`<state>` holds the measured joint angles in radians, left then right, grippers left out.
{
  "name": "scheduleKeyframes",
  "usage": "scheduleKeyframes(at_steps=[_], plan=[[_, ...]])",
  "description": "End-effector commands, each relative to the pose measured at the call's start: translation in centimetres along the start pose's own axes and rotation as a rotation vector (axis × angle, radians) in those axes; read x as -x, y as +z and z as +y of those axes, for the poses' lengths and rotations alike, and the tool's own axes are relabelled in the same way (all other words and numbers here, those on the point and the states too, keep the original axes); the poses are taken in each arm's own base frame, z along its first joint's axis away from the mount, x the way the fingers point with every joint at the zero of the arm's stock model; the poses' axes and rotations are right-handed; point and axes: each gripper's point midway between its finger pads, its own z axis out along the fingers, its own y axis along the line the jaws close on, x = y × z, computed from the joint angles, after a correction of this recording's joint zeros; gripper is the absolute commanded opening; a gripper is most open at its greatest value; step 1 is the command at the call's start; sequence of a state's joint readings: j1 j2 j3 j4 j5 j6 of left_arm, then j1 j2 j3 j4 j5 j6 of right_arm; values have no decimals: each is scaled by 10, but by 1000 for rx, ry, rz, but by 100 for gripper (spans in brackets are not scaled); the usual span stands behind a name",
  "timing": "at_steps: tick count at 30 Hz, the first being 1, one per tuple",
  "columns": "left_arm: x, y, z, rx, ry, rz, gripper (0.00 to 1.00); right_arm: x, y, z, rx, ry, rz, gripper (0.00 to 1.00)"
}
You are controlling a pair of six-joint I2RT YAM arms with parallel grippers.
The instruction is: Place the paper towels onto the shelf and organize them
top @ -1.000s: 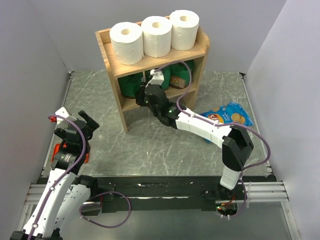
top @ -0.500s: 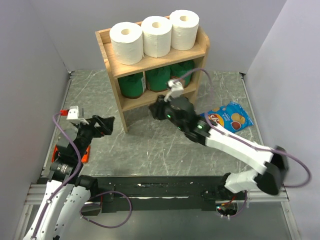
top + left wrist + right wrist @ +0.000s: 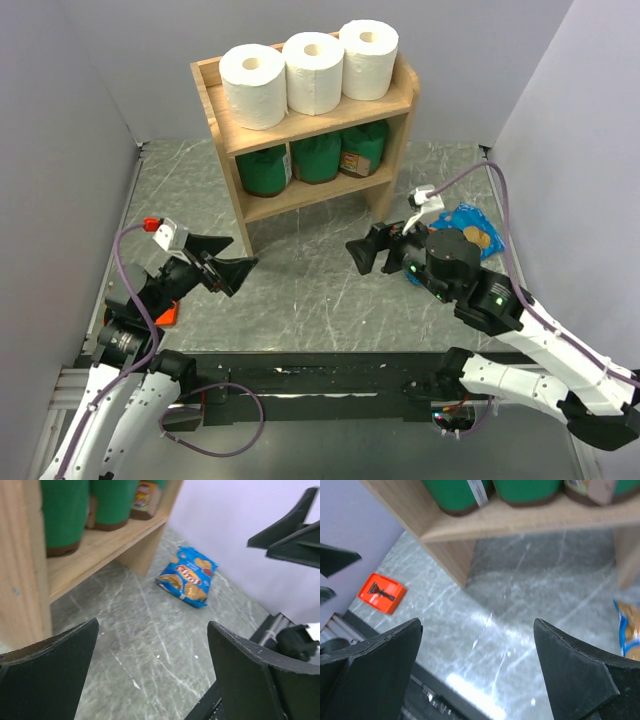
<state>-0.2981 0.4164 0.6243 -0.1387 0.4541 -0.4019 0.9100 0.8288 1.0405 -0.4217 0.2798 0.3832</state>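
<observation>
Three white paper towels (image 3: 311,72) stand upright in a row on the top tier of the wooden shelf (image 3: 230,170). My left gripper (image 3: 232,262) hovers open over the floor left of the shelf's front, nothing between its fingers; in its wrist view the gripper (image 3: 152,650) frames bare floor. My right gripper (image 3: 368,252) is open and empty too, pulled back right of the shelf's front. In the right wrist view that gripper (image 3: 477,650) looks at the floor below the lower tier of the shelf (image 3: 520,520).
Green cylindrical packages (image 3: 315,158) with brown ends fill the lower tier. A blue snack bag (image 3: 468,228) lies on the floor at the right, behind my right arm. A small orange item (image 3: 382,592) lies at the left, near my left arm. Grey walls close in both sides.
My right arm has drawn back from the lower tier toward the right and its jaws have opened wide. My left gripper has swung up and to the right, still open.
</observation>
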Motion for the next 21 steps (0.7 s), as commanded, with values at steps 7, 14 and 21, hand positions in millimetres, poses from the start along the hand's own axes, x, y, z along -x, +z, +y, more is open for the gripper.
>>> scheduleKeyframes(at_steps=[7,14,21], plan=[[42,-12,-47,-172,32,-81,96,-13,-33,-33,-130,103,13,100],[35,-14,-38,-119,11,-73,96,-12,-36,-34,-106,123,-32,99],[33,-15,-32,-92,13,-85,96,-17,-34,-33,-105,108,-14,100]])
